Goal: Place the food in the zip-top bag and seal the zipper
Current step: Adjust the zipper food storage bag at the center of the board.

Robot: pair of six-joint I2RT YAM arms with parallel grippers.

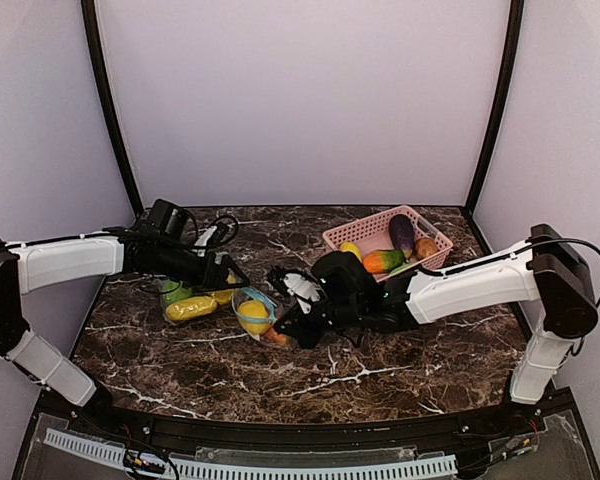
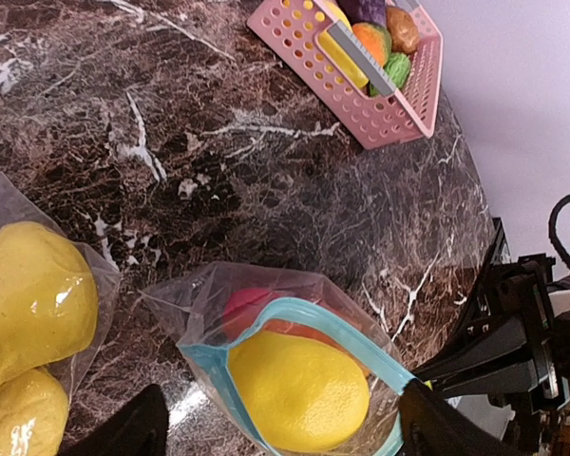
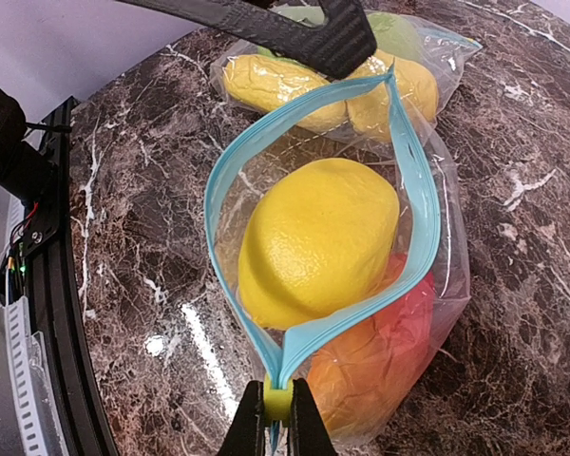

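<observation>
A clear zip-top bag with a blue zipper strip lies open on the marble table. It holds a yellow lemon and an orange-red fruit. My right gripper is shut on the yellow-green zipper slider at the bag's near end. My left gripper is open, its fingers spread to either side of the bag's mouth; one finger touches the far end of the zipper. In the top view the lemon sits between both grippers.
A second clear bag with yellow and green food lies just left of the first and shows in the left wrist view. The pink lattice basket at the back right holds a purple eggplant, an orange-green fruit and others.
</observation>
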